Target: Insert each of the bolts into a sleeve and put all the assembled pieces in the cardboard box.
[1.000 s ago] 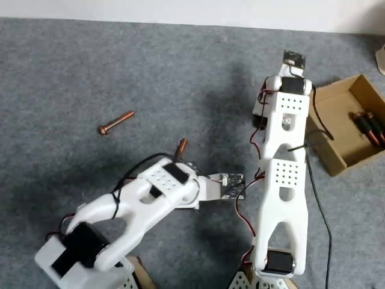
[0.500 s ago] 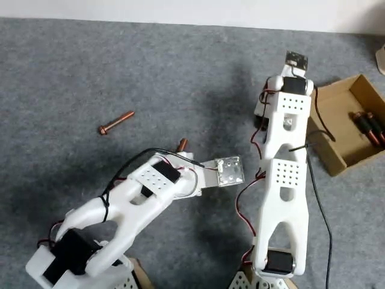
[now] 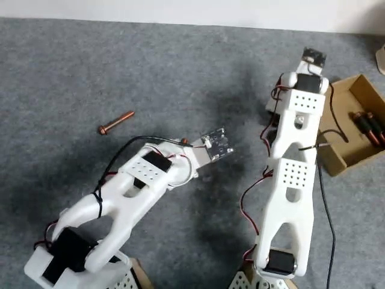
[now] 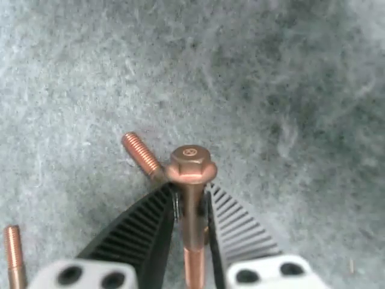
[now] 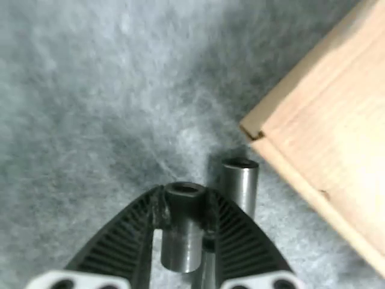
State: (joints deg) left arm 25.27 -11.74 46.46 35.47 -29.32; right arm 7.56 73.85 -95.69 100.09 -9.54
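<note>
On the grey carpet (image 3: 120, 60), we see the cardboard box (image 3: 334, 158) at the right, with assembled pieces (image 3: 370, 127) inside. Just beside it, our right gripper (image 5: 183, 201) is clamped on a sleeve (image 5: 181, 235), a second sleeve (image 5: 240, 183) alongside. Our left gripper (image 4: 189, 194), near the middle, pinches a bolt (image 4: 190, 171) by its shank; another bolt (image 3: 117, 122) lies well apart.

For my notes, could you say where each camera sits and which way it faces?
High view: fixed overhead, looking down; left arm, right arm, loose bolt, cardboard box.
Left wrist view: on wrist, facing carpet; left gripper clamps a bolt.
Right wrist view: likewise; right gripper clamps a sleeve.
Shared: high and right wrist views see the cardboard box.
</note>
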